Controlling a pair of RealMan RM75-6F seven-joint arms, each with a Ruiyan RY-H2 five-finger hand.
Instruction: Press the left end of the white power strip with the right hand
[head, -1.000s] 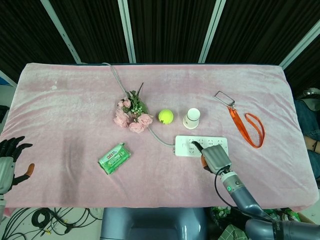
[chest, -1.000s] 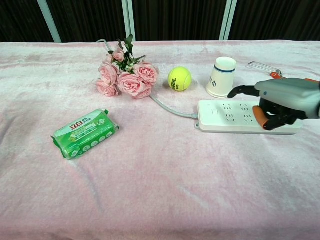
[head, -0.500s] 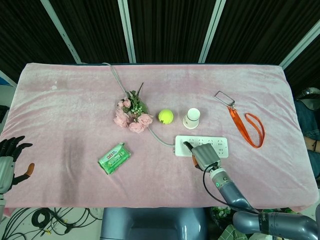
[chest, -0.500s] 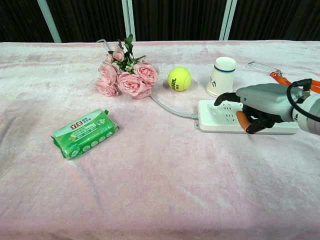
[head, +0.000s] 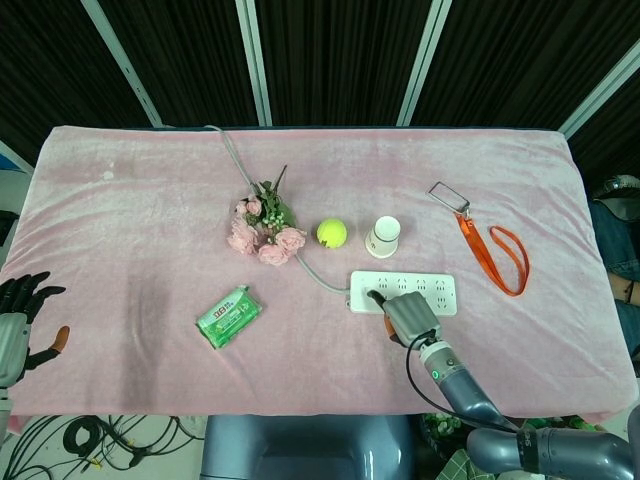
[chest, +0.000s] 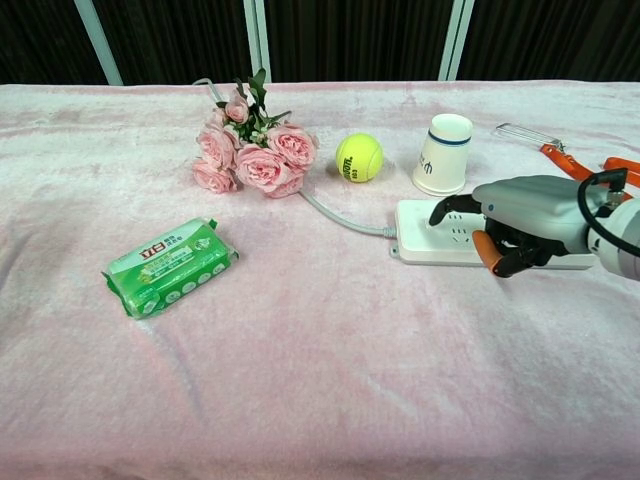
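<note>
The white power strip (head: 440, 291) (chest: 418, 245) lies flat on the pink cloth, right of centre, with its grey cable (chest: 340, 218) running off to the left. My right hand (head: 406, 316) (chest: 530, 213) lies over the strip. One fingertip (chest: 440, 211) stretches out onto the strip's left end, near the cable entry, while the other fingers are curled in. It holds nothing. Whether the fingertip bears down cannot be told. My left hand (head: 16, 322) hangs off the table's left edge with its fingers apart, seen only in the head view.
A white paper cup (head: 384, 236) (chest: 445, 153) and a tennis ball (head: 332, 233) (chest: 359, 157) stand just behind the strip. Pink roses (head: 262, 235) sit further left, a green packet (head: 228, 316) at front left, and an orange lanyard (head: 495, 250) to the right.
My right hand slid left along the strip, a short way towards its left end, then nearly stopped. The left hand has not moved.
</note>
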